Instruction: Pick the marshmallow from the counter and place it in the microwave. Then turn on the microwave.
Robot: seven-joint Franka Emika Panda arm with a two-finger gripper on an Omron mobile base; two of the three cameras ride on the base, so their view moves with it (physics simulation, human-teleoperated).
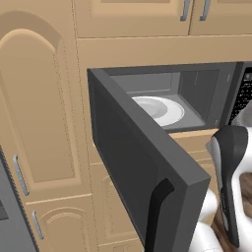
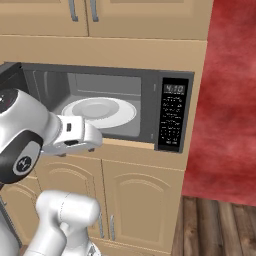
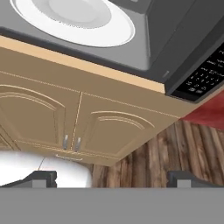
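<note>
The microwave [image 1: 197,93] is built into tan cabinetry, and its door [image 1: 128,152] stands swung wide open to the left. A bare white round plate [image 2: 98,111] lies on its floor. The black button panel [image 2: 172,117] with a lit display is on its right. My gripper [image 3: 113,179] is open, its two dark fingertips [image 3: 43,178] far apart with nothing between them. It hangs just below and in front of the microwave's opening, looking at the plate [image 3: 74,19] and the panel [image 3: 201,76]. The marshmallow and the counter are out of view.
The open door's black handle [image 1: 157,211] juts toward the base, left of my arm [image 1: 229,167]. Tan cabinet doors [image 2: 135,200] sit under the microwave and upper cabinets [image 2: 100,15] above it. A red wall [image 2: 230,100] and wooden floor [image 2: 220,225] lie to the right.
</note>
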